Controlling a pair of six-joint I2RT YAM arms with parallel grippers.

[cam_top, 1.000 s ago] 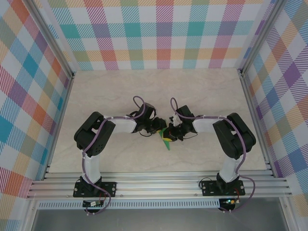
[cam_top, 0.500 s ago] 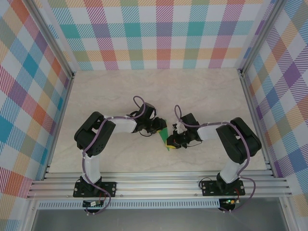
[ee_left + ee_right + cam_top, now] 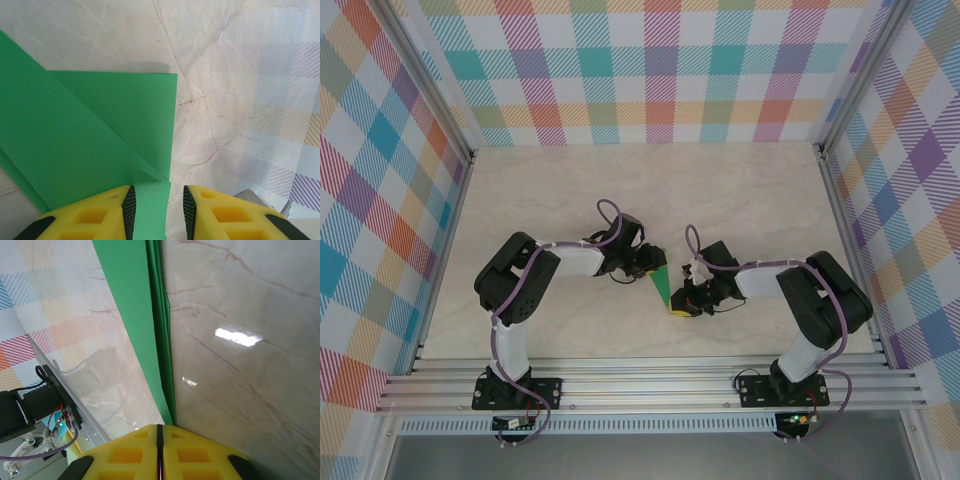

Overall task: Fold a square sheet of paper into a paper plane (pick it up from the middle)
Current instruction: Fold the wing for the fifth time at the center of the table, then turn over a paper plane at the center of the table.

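The square sheet of paper [image 3: 662, 284] is bright green and lies flat on the marbled table, folded into a slim pointed wedge like a paper plane, its tip toward the near edge. My left gripper [image 3: 648, 263] sits at its wide far end. In the left wrist view the paper [image 3: 90, 130] shows overlapping folded layers, and the left gripper [image 3: 158, 189] is open, its fingers astride a strip of the paper's edge. My right gripper [image 3: 678, 308] is at the narrow near end. In the right wrist view it [image 3: 160, 426] is shut, with the stacked paper edges [image 3: 132, 305] running up to its fingertips.
Checked cloth walls [image 3: 660, 70] enclose the table [image 3: 650, 190] on three sides. Aluminium rails [image 3: 650, 375] carrying both arm bases cross the near edge. Bare tabletop lies beyond the paper and on both sides.
My right gripper has slid toward the near edge along the paper, from its middle to its pointed end, uncovering more green. The left gripper has stayed put.
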